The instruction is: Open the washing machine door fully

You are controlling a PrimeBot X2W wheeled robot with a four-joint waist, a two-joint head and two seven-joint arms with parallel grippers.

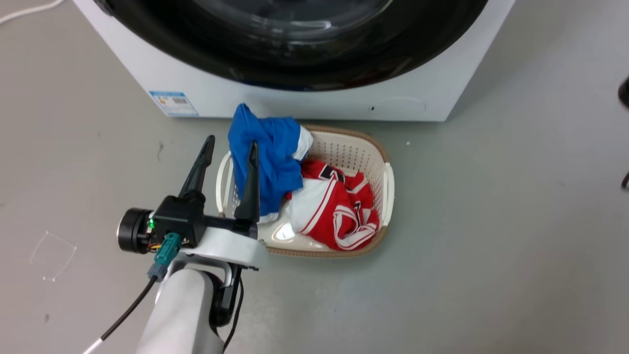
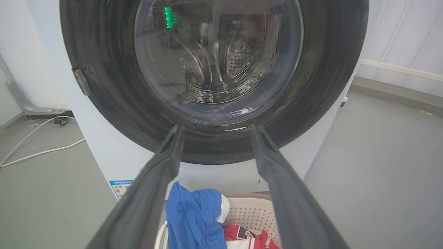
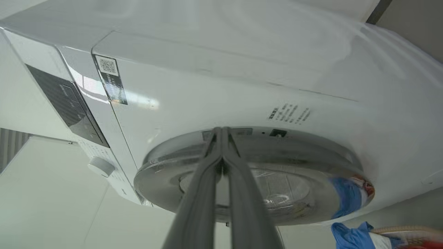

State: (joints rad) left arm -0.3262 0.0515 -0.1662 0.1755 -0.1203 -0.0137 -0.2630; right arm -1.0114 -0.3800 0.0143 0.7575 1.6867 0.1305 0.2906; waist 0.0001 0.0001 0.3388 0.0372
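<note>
Behind the basket [image 1: 366, 140], the door [image 1: 295, 69] sits closed against the machine [image 1: 442, 88]. Judged rigid, heavy and glossy-slick: pull at its rim, not the glass [image 2: 214, 62]. Above the basket, the left end effector [image 1: 232, 142] is spread wide and empty. The right end effector [image 3: 222, 130], pinched closed, aims at the door rim.

The left forearm [image 1: 179, 314] rises pale from the lower left of the head view to a dark wrist [image 1: 177, 216]. The left gripper [image 1: 231, 146] is spread wide, its two fingers [image 2: 152, 186] pointing forward and standing well apart, empty between them. The right gripper [image 3: 222, 129] is closed, its fingers [image 3: 200, 193] pressed together at the tips.
</note>
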